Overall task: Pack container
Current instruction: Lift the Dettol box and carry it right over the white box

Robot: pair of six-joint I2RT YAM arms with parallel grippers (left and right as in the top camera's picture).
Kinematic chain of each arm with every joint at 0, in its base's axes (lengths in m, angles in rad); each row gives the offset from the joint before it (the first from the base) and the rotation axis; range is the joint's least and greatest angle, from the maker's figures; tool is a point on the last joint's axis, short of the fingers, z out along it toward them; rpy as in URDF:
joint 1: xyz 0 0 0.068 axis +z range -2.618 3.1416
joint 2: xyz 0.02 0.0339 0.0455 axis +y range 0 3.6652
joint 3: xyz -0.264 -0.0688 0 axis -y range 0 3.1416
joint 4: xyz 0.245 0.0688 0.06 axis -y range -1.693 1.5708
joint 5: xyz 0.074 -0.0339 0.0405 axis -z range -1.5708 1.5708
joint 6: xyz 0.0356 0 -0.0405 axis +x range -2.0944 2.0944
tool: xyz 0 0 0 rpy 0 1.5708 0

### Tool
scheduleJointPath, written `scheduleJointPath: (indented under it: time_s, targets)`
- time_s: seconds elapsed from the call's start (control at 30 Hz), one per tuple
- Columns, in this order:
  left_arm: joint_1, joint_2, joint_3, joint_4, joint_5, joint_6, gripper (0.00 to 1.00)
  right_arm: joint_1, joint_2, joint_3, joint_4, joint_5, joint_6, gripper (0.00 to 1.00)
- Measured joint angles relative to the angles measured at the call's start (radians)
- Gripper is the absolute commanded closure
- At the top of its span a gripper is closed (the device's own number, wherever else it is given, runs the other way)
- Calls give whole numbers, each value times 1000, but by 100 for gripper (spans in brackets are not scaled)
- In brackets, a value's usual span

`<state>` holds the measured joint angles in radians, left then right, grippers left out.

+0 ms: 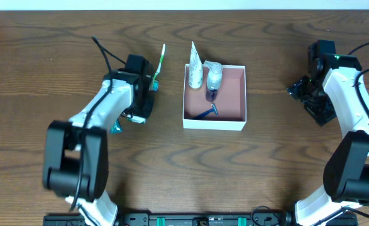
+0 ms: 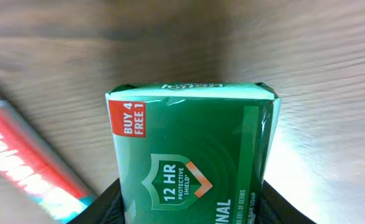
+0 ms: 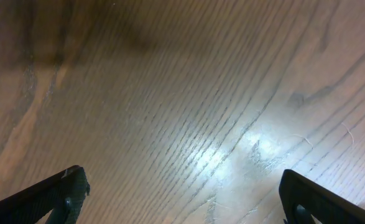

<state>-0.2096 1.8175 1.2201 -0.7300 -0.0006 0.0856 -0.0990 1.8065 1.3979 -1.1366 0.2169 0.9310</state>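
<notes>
Green soap packet [image 2: 191, 143], marked "BUY 4 FREE 1", sits between the fingers [image 2: 104, 208] of my left gripper [image 2: 188, 206]. Both dark fingers bear on its long sides, so I record this tool as clamped on the packet. Whether the packet is clear of the wooden table [image 1: 266, 176] I cannot tell. A red-and-white item [image 2: 27, 162], blurred, lies just beside it.

My right gripper [image 3: 182, 199] hangs over bare wood at the table's right side, fingers spread wide, nothing between them.

The container [image 1: 214, 122] stands at the middle of the table, between the two arms and apart from both. Inside it:
- a white tube [image 1: 195, 68] leaning on the far wall
- a clear bottle [image 1: 214, 76] beside the tube
- a blue razor [image 1: 208, 113] near the front wall

A green-and-white toothbrush [image 1: 159, 63] lies on the table between the left gripper and the container
</notes>
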Motion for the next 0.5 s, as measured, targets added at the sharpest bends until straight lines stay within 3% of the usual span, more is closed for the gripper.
scheduleJointPath:
  time_s: [0.27,0.5]
  targets:
    - [-15,-343,35,-9,45,-64,61,0,0,0,0,0,0,1]
    - [-159,-542,36,9,122,-93,61,0,0,0,0,0,0,1]
